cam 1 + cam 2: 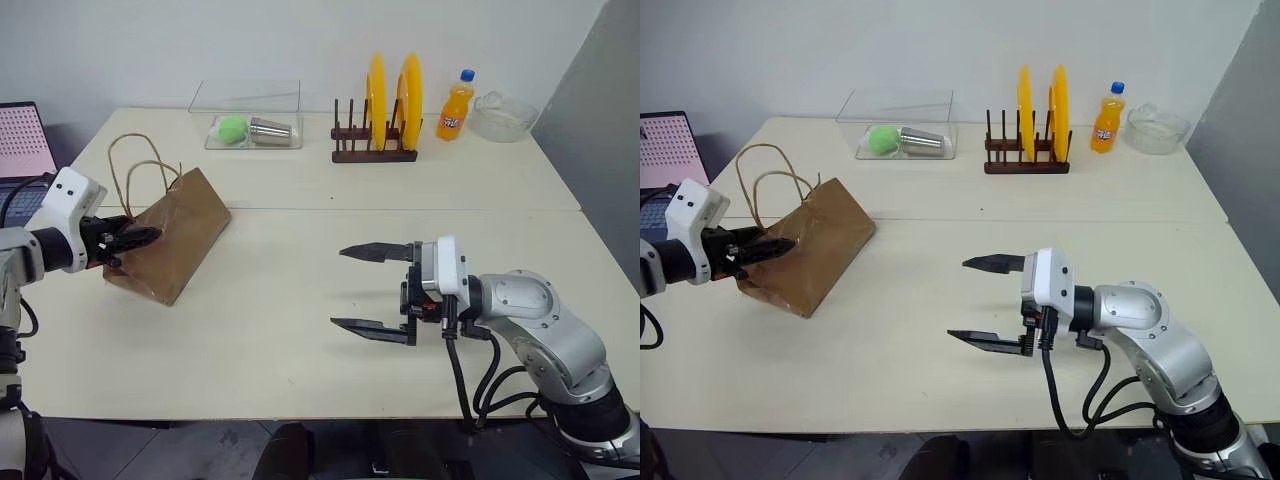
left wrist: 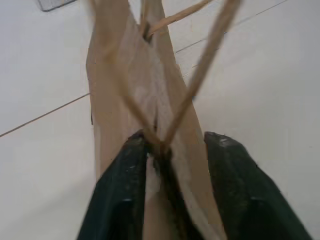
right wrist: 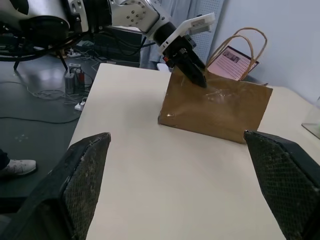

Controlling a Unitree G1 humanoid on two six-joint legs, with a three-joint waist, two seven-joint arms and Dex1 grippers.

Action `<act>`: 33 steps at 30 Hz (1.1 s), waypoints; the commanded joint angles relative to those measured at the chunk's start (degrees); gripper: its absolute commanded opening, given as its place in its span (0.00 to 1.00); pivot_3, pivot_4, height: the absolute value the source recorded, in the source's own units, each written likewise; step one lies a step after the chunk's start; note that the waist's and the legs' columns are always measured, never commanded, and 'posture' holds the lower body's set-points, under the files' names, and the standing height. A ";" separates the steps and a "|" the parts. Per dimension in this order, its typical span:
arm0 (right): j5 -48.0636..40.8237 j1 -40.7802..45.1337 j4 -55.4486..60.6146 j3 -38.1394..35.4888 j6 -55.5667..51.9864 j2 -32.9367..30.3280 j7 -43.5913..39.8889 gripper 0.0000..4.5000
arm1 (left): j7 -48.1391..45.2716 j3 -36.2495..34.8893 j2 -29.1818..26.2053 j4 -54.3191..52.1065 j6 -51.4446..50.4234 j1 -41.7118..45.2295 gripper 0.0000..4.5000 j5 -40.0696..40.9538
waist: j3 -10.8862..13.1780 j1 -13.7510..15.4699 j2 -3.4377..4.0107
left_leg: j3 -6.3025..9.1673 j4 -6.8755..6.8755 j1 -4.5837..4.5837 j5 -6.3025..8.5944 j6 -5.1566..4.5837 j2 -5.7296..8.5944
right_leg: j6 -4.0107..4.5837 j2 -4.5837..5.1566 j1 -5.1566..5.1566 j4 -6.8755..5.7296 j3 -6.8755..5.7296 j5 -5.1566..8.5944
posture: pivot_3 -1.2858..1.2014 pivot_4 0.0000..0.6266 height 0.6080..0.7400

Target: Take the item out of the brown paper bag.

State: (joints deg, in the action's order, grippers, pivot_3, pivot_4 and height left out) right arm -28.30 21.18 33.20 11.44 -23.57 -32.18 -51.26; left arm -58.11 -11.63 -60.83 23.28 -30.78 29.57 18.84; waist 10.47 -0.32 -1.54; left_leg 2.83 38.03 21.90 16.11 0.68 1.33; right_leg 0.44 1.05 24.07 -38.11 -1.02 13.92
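From the head camera, the brown paper bag [image 1: 170, 235] stands upright on the table [image 1: 300, 340] towards the robot's left side, its cord handles [image 1: 140, 170] looping up and away from the robot. The left gripper [image 1: 135, 238] sits at the bag's upper edge with its black fingers closing on the paper, most likely to pin the bag in place or pull its mouth open. The right gripper [image 1: 372, 290] hovers over bare table well to the right of the bag, jaws spread wide and holding nothing, pointed at the bag as if ready to reach in. In the left wrist view, the two dark fingers [image 2: 125, 200] are closing on either side of the folded bag edge where the handle cords meet, with the paper not yet clamped between them. In the right wrist view, the open fingers [image 3: 80, 175] frame the bag, with the left gripper on its top edge. The item itself cannot be seen; presumably it is inside the bag.
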 commanded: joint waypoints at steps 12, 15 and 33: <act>-0.76 -0.97 3.04 -1.39 -0.49 -1.01 0.69 1.00 | -4.65 2.74 0.74 1.40 7.13 9.51 0.00 -2.51 | 0.01 0.45 -0.05 | 0.04 0.07 0.05 0.00 0.00 0.02 | 0.02 0.00 -0.01 -0.01 -0.03 -0.02 | 0.52 0.24 1.00; -0.67 -2.73 4.16 -2.44 -1.13 -1.86 1.68 1.00 | -7.11 5.83 2.45 2.76 9.30 16.27 0.00 -3.83 | 0.03 0.61 -0.16 | 0.06 0.11 0.11 0.00 -0.01 0.05 | 0.05 -0.01 -0.01 0.00 -0.05 -0.06 | 0.52 0.24 1.00; -0.64 -17.21 20.30 -12.66 -18.00 0.11 26.91 1.00 | -16.34 20.96 30.68 42.42 39.35 47.25 0.00 -18.55 | 0.02 -0.27 -0.25 | -0.04 0.18 0.24 0.00 -0.03 0.09 | 0.09 -0.06 0.06 -0.03 0.07 -0.20 | 0.52 0.24 1.00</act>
State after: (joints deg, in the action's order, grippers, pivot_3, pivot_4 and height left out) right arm -28.20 4.20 49.81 0.79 -40.51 -31.85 -25.87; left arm -75.70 9.87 -30.17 63.79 5.19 73.71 1.08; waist 10.50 -0.59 -1.79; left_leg 2.77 38.20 22.13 16.11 0.64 1.41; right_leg 0.53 0.98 24.13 -38.15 -0.93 13.72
